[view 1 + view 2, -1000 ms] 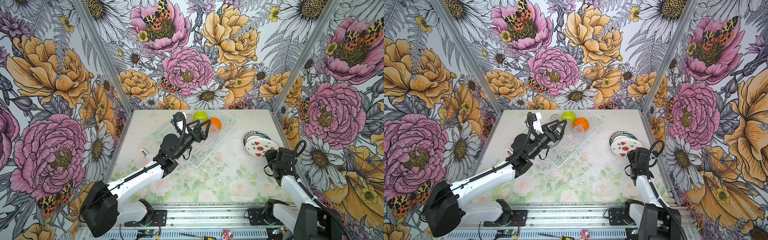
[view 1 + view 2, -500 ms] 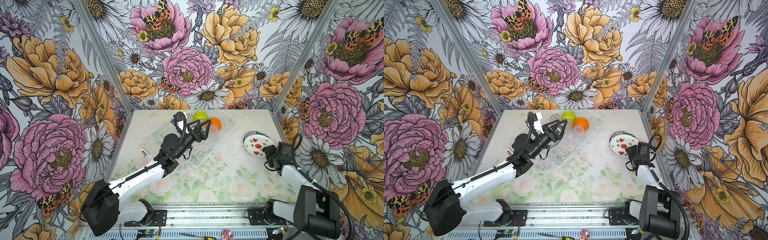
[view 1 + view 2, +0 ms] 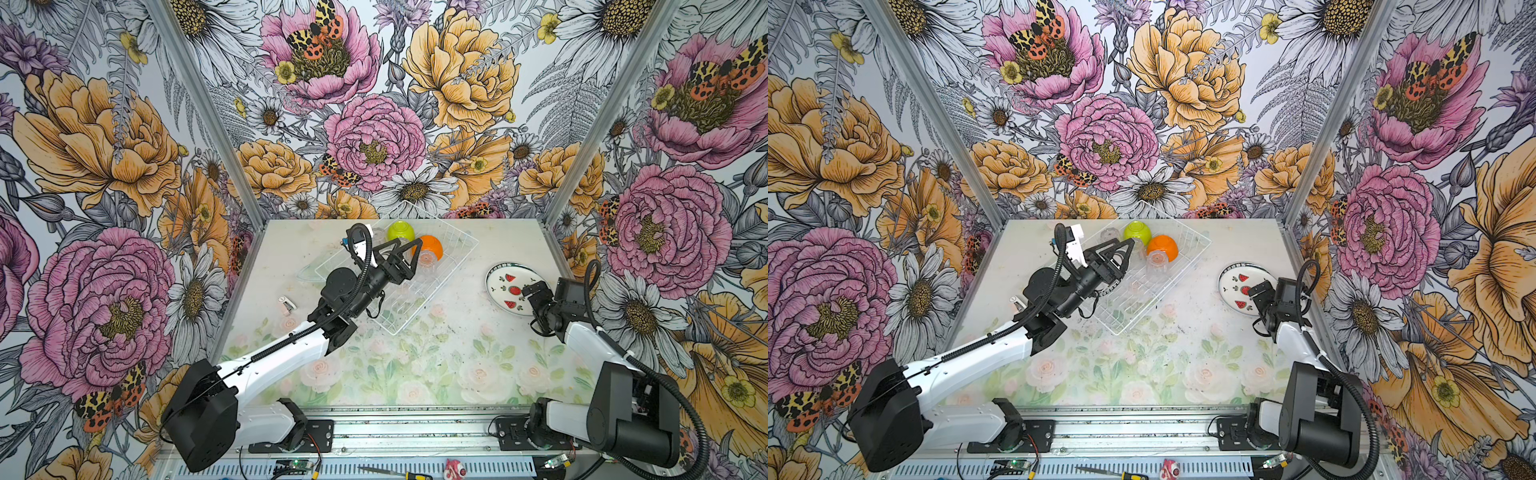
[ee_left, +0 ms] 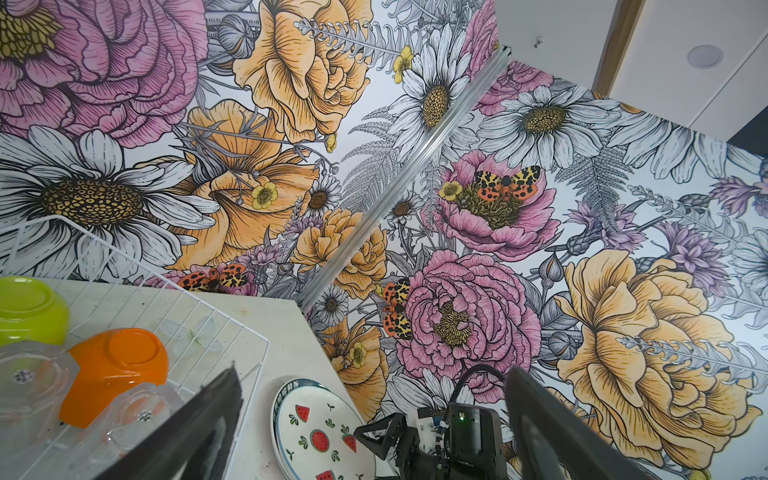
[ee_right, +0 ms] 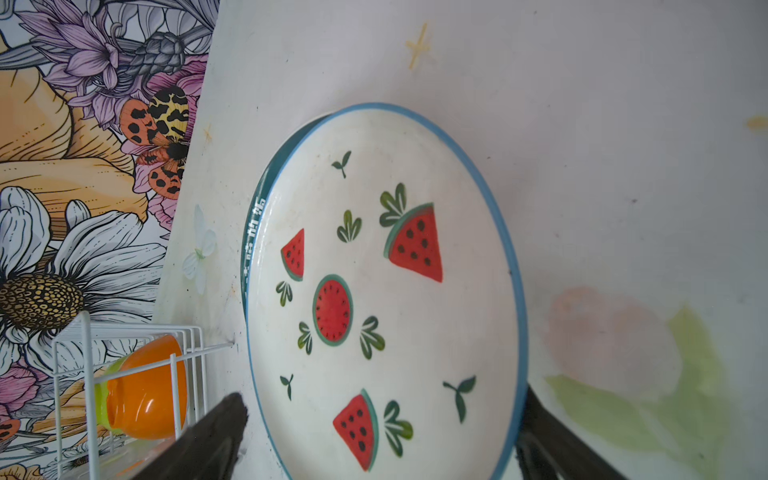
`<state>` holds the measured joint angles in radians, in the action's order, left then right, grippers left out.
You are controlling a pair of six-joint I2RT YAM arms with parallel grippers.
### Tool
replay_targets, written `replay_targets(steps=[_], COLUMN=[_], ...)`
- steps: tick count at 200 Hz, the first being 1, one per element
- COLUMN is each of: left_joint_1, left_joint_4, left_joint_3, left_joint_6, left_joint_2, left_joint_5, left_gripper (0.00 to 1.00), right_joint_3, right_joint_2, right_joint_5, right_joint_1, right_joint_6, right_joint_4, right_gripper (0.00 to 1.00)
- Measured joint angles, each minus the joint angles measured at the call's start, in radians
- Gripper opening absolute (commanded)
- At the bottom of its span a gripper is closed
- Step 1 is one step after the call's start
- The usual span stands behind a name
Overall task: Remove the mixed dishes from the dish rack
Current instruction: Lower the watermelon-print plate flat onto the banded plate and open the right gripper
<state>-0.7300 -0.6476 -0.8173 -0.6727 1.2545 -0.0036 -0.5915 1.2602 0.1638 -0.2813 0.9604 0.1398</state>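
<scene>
Left pincer point(image 3: 413, 261) spread wide, empty, above the dish rack point(image 3: 432, 289), a white wire basket lying askew on the tabletop point(image 3: 415, 374). At its far end sit a lime-green bowl point(image 3: 400, 231) and an orange bowl point(image 3: 431, 246), both upside down, with clear tumblers point(image 3: 426, 259) beside them. Right of the rack, plates point(image 3: 513, 286) lie stacked flat on the tabletop. Top one has a watermelon print and blue rim, over a teal-rimmed one. Right pincer point(image 3: 535, 297) open, jaws straddling the stack's near edge; contact unclear.
</scene>
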Motion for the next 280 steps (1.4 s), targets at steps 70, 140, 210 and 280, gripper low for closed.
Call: replay_targets(steps=[70, 140, 210, 280], left_joint_1=[0.03, 0.058, 0.113, 0.122], left_joint_4=[0.001, 0.045, 0.386, 0.753], left_joint_3=[0.031, 0.042, 0.026, -0.086], left_joint_6=[0.0, 0.004, 0.193, 0.377], left_joint_2=[-0.031, -0.044, -0.22, -0.137], left_joint_5=[0.0, 0.004, -0.028, -0.189], left_gripper=[0.99, 0.99, 0.99, 0.99], right_joint_3=[-0.053, -0.101, -0.109, -0.076], right_joint_2=[0.066, 0.125, 0.052, -0.099], right_joint_5=[0.011, 0.01, 0.013, 0.084], right_joint_1=[-0.013, -0.019, -0.035, -0.035], right_joint_6=[-0.036, -0.085, -0.216, -0.308], right_joint_4=[0.017, 0.029, 0.033, 0.024], right_gripper=[0.99, 0.99, 0.99, 0.99])
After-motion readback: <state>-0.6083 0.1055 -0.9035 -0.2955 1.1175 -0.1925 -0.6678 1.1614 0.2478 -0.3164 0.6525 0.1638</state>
